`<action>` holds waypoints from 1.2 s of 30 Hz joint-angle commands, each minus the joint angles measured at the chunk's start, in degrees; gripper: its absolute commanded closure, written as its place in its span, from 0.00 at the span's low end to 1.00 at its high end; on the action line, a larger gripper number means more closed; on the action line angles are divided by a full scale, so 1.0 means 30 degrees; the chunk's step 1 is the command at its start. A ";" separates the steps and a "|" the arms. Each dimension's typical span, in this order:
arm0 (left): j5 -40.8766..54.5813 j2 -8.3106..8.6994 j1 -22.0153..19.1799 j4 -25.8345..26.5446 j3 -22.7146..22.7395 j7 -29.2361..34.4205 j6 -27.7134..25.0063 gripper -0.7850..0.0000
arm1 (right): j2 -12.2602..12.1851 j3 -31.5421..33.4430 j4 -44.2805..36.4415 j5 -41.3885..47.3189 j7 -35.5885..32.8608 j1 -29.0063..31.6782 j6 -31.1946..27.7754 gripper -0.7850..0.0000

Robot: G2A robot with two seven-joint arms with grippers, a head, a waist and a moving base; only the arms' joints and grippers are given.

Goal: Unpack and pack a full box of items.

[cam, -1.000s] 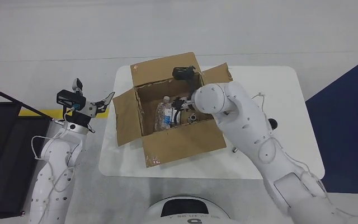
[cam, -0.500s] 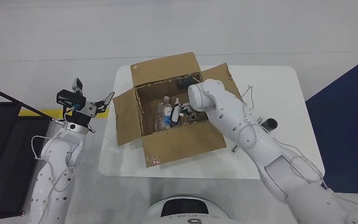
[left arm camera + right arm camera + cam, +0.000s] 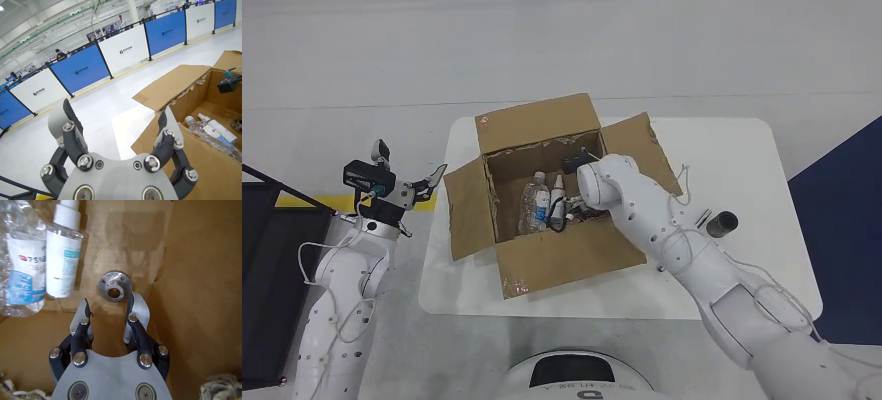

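Observation:
An open cardboard box (image 3: 542,258) stands on the white table (image 3: 722,150). My right gripper (image 3: 108,303) is down inside it, open, its fingertips on either side of a round metal flange (image 3: 114,286) that lies on the box floor; I cannot tell if they touch it. A white spray bottle (image 3: 63,255) and a clear water bottle (image 3: 20,262) lie side by side beside the flange. My left gripper (image 3: 116,108) is open and holds nothing, off the table's left edge and outside the box (image 3: 189,106). It also shows in the top view, left gripper (image 3: 427,185).
A black cylinder (image 3: 722,223) lies on the table right of the box. The box flaps (image 3: 467,210) stand out on every side. Torn cardboard shows along the box's edges. Blue and white barrier panels (image 3: 122,53) line the floor behind.
My right arm has swung lower and deeper into the box, bringing its gripper down over the flange. The left arm has kept still.

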State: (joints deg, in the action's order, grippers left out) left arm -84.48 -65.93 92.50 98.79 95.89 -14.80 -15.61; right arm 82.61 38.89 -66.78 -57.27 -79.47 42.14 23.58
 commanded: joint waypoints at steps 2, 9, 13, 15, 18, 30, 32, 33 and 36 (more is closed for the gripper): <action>0.0000 0.0000 0.0000 0.0000 0.0000 0.0000 0.0000 0.00 | 0.0129 -0.0356 0.0354 -0.0503 0.0162 -0.0045 -0.0235 0.53; 0.0000 0.0000 0.0000 0.0000 0.0000 0.0000 0.0000 0.00 | 0.0463 -0.0404 0.1275 -0.0438 0.0812 -0.0243 -0.0353 0.60; 0.0000 0.0000 0.0000 0.0000 0.0000 0.0000 0.0000 0.00 | 0.0616 -0.0478 0.1743 -0.0571 0.1146 -0.0322 -0.0655 0.62; 0.0000 0.0000 0.0000 0.0000 0.0000 0.0000 0.0000 0.00 | 0.0707 -0.0542 0.2106 -0.0632 0.1054 -0.0419 -0.0737 0.65; 0.0000 0.0000 0.0000 0.0000 0.0000 0.0000 0.0000 0.00 | 0.0873 -0.0672 0.2573 -0.0646 0.0824 -0.0559 -0.0819 0.75; 0.0000 0.0000 0.0000 0.0000 0.0000 0.0000 0.0000 0.00 | 0.1039 0.0036 0.1894 -0.0722 0.0874 -0.0835 -0.1105 1.00; 0.0000 0.0000 0.0000 0.0000 0.0000 0.0000 0.0000 0.00 | 0.0847 0.0550 0.0803 -0.0995 0.0970 -0.0580 -0.0937 1.00; 0.0000 0.0000 0.0000 0.0000 0.0000 0.0000 0.0000 0.00 | 0.0728 0.0837 0.0148 -0.1123 0.0964 -0.0353 -0.0877 1.00; 0.0000 0.0000 0.0000 0.0000 0.0000 0.0000 0.0000 0.00 | 0.0327 0.1789 -0.1974 -0.1691 0.1082 0.0511 -0.0768 1.00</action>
State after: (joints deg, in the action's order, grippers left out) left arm -84.48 -65.93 92.50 98.79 95.89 -14.80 -15.61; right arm 83.99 43.21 -70.20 -61.81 -76.37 42.71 21.23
